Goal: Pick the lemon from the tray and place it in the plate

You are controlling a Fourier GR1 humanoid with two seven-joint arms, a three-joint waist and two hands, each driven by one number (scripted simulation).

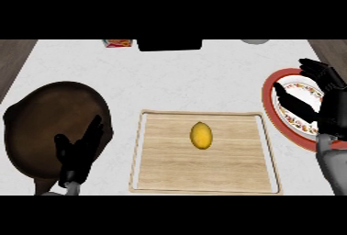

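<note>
Lemon (201,135) on tray (203,189), plate (270,92) right

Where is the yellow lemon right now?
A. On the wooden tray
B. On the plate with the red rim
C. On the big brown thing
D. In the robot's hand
A: the lemon lies on the wooden tray, with neither the left hand nor the right hand touching it.
</note>
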